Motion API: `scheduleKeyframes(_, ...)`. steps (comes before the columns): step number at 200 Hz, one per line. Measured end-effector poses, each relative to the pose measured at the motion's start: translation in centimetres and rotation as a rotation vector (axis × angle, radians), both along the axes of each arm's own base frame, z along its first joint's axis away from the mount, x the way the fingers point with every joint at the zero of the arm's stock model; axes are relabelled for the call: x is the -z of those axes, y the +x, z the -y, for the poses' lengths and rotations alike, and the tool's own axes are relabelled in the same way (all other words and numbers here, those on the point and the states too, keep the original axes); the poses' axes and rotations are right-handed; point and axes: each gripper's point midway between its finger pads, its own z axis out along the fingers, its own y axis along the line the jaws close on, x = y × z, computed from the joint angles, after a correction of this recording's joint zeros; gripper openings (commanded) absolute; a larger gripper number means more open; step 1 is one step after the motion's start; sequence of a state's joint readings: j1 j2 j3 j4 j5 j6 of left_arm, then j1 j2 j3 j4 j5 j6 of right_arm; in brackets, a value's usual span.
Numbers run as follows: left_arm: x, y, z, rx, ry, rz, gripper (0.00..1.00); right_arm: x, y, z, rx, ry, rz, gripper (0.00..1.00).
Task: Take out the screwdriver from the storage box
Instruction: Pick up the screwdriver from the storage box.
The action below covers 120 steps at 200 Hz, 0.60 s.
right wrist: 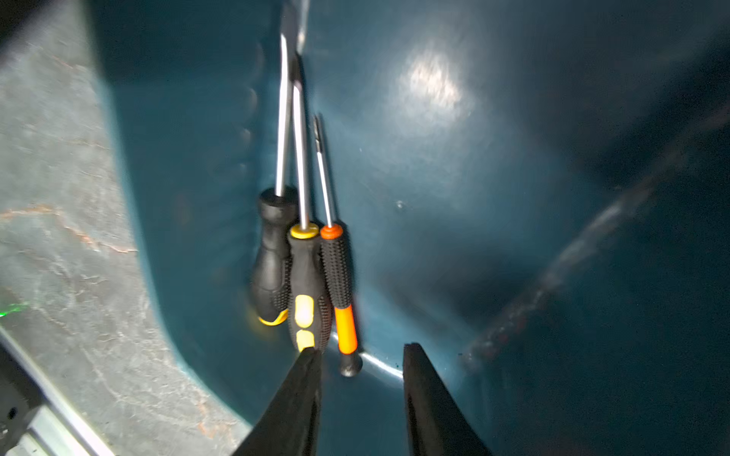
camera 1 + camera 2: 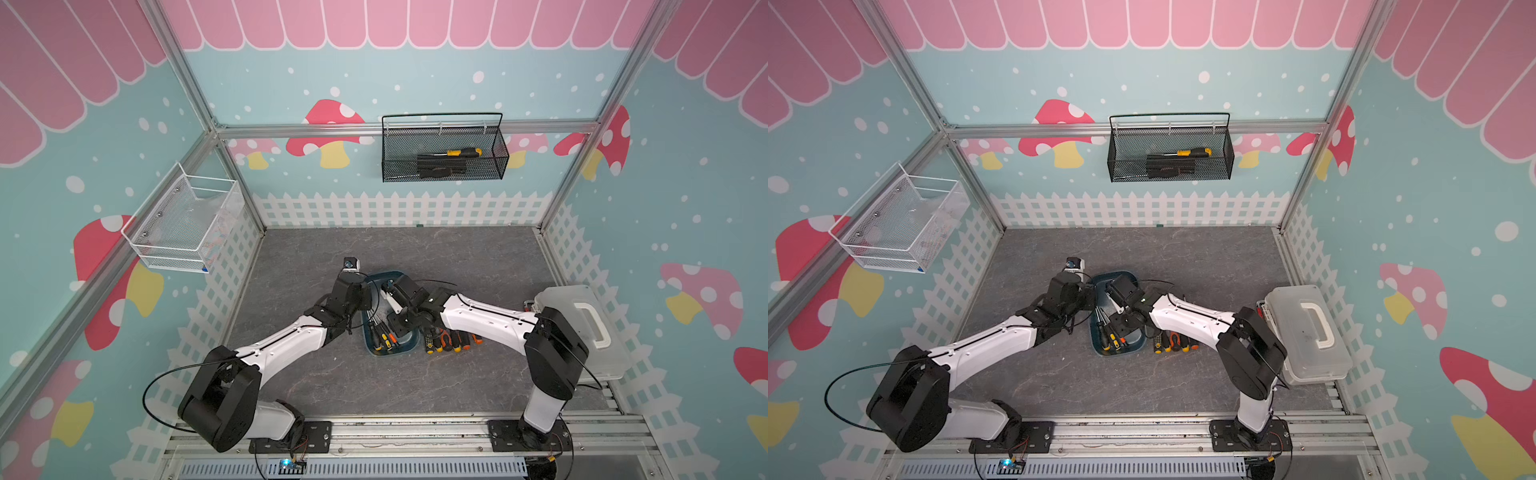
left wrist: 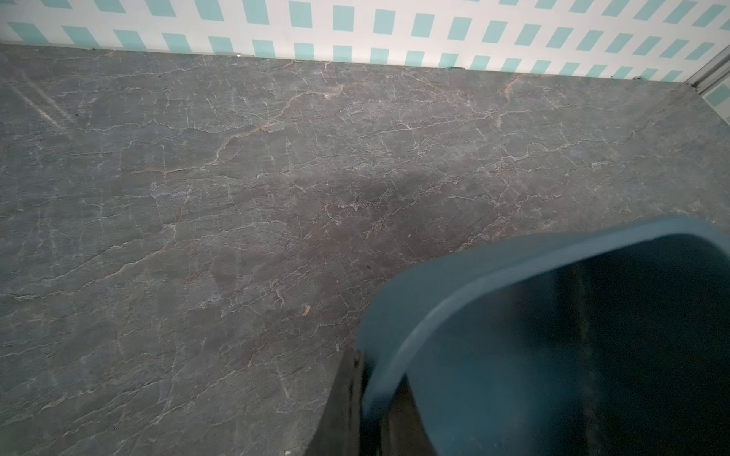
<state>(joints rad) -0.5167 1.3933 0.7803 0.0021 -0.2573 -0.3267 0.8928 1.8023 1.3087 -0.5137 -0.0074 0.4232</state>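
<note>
The storage box [image 2: 392,352], a dark teal tub, lies mid-table in both top views. My left gripper [image 3: 375,381] is shut on its rim [image 3: 513,252] at the tub's left side, one finger [image 3: 343,406] outside the wall. Three screwdrivers lie side by side against the tub's wall: a black one with a yellow end [image 1: 272,268], a black-and-yellow one [image 1: 306,284] and a slim orange-and-black one [image 1: 340,276]. My right gripper [image 1: 362,349] is open inside the tub, just behind their handle ends. The slim one's end cap sits between the fingertips, touching neither.
Several more screwdrivers [image 2: 451,340] lie on the table right of the tub. A whitish case with a handle [image 2: 582,328] stands at the right edge. A black mesh basket [image 2: 444,166] on the back wall holds another screwdriver. A white wire basket [image 2: 187,224] hangs on the left wall.
</note>
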Motion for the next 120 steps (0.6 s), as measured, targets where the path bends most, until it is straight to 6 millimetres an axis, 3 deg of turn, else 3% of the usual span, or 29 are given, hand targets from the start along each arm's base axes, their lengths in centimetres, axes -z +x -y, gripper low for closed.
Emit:
scheduleKeyframes(40,0.0,0.0,0.0,0.000,0.000,0.000,0.00,1.8,0.0,-0.2,-0.003,-0.022,-0.027,0.38)
scheduleKeyframes(120,0.0,0.0,0.0,-0.002,-0.004,0.000,0.00,2.5,0.8,-1.5,-0.005,-0.013,-0.031,0.38)
